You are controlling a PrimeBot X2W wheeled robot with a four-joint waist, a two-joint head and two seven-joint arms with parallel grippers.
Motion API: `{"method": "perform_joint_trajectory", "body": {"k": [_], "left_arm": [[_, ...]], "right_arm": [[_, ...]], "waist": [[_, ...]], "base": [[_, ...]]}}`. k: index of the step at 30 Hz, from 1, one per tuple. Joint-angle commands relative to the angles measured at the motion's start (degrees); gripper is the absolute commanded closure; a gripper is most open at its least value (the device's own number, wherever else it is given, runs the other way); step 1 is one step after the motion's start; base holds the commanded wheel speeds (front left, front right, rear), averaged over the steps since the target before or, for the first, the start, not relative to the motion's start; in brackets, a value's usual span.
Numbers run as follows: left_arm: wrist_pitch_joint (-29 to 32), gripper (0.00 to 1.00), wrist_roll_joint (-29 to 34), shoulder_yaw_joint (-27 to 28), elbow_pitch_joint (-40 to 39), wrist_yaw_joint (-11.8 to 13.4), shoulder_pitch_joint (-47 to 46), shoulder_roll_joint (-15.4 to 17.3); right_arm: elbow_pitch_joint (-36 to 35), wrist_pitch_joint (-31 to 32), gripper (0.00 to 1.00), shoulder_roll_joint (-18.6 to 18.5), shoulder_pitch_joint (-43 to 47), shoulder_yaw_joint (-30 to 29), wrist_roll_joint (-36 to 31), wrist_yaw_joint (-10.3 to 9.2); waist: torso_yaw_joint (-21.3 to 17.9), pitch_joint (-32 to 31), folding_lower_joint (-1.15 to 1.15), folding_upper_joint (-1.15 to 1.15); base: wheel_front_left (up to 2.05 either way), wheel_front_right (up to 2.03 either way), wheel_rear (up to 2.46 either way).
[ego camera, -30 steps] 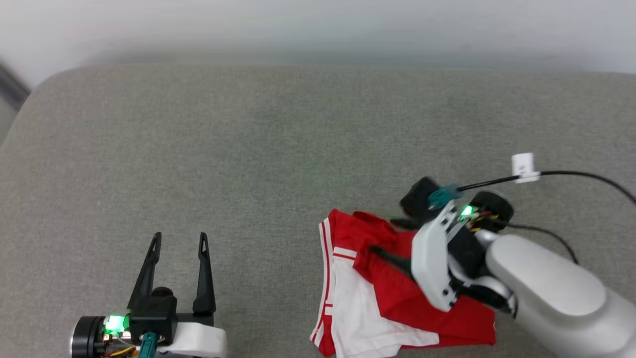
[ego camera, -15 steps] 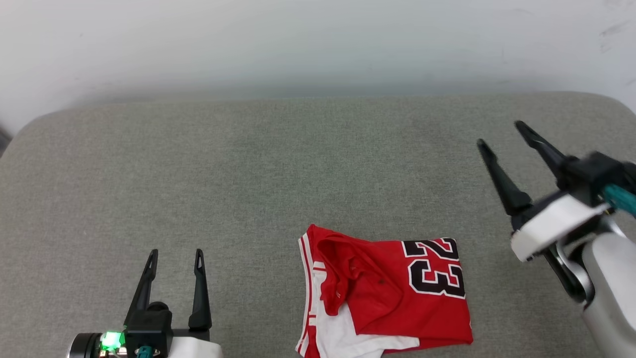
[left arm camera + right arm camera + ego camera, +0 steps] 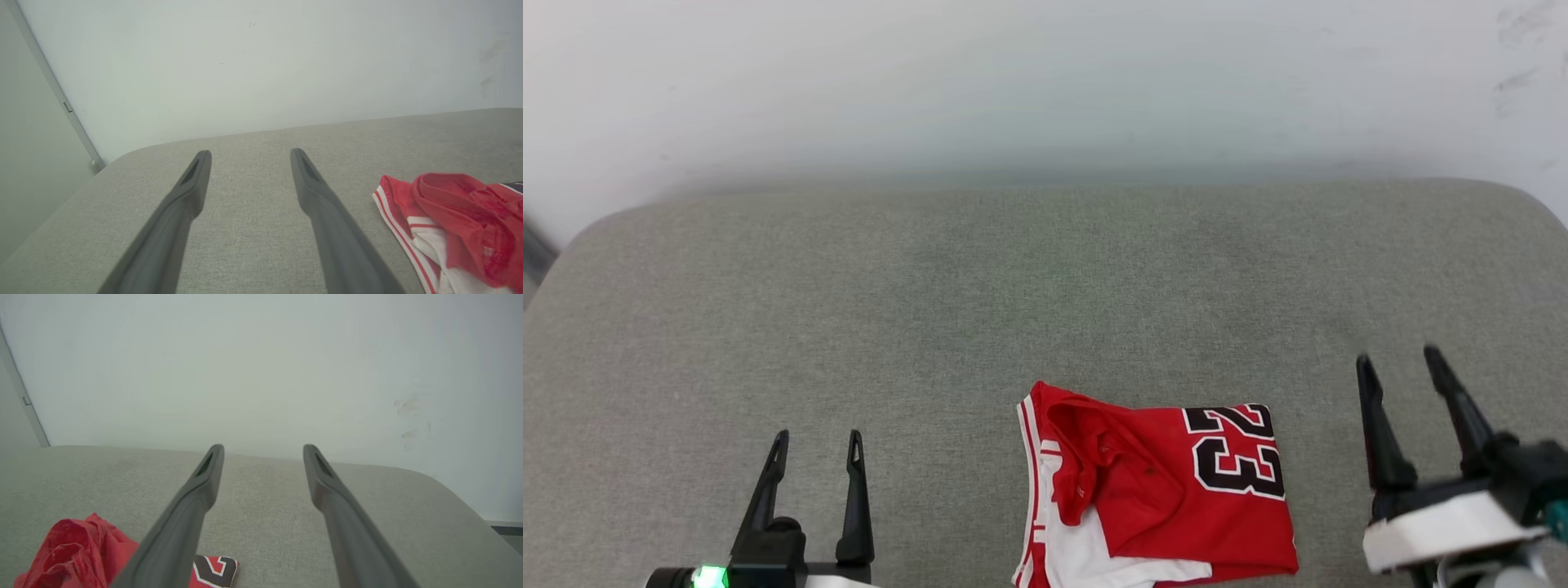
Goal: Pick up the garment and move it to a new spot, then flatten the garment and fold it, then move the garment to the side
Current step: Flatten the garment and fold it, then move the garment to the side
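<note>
The garment (image 3: pixel 1160 490) lies folded near the front edge of the grey cushion (image 3: pixel 1013 278), red with a black "23" facing up and white fabric at its lower left. It also appears as a red heap with striped trim in the left wrist view (image 3: pixel 453 220) and at the lower left of the right wrist view (image 3: pixel 77 555). My left gripper (image 3: pixel 817 441) stands open at the lower left, well apart from the garment, nothing between its fingers (image 3: pixel 192 188). To the garment's right my right gripper (image 3: pixel 1398 364) is open and empty, its fingers (image 3: pixel 204 477) pointing at the wall.
A pale wall (image 3: pixel 1045 73) rises behind the cushion's far edge. The cushion's rounded corners show at the left (image 3: pixel 122 157) and right (image 3: pixel 441 477). A grey vertical strip (image 3: pixel 53 81) runs down the wall at the far left.
My right gripper let go of the garment, lifted off it and swung out to the right, then drew back toward the front edge. The garment now lies with "23" up. The head camera shifted.
</note>
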Motion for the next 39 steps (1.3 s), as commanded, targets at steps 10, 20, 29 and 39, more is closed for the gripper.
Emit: {"method": "perform_joint_trajectory", "body": {"k": [10,20,29,39], "left_arm": [[-0.13,0.00,-0.33,0.84,-0.87,-1.15,2.41,-0.89],[-0.13,0.00,-0.02,1.69,-0.89,-1.62,2.40,-1.45],[-0.13,0.00,0.41,1.27,-0.75,-2.26,0.36,-1.97],[-0.13,0.00,0.64,1.26,-0.98,-2.55,-1.91,-2.35]], "right_arm": [[-4.02,-0.15,0.00,4.44,9.67,-2.82,-0.84,-0.06],[-8.48,-0.15,0.00,1.72,2.69,-2.64,-1.47,-0.06],[-7.59,17.10,0.00,-12.71,-13.06,5.43,2.57,-0.07],[-1.68,53.36,0.00,-25.59,-17.79,15.77,30.05,-0.05]], "waist": [[1.13,-1.18,0.00,0.00],[0.70,-0.78,0.00,0.00],[1.50,1.62,0.00,0.00],[2.47,5.41,0.00,0.00]], "base": [[0.00,0.00,0.00],[0.00,0.00,0.00],[0.00,0.00,0.00],[0.00,0.00,0.00]]}}
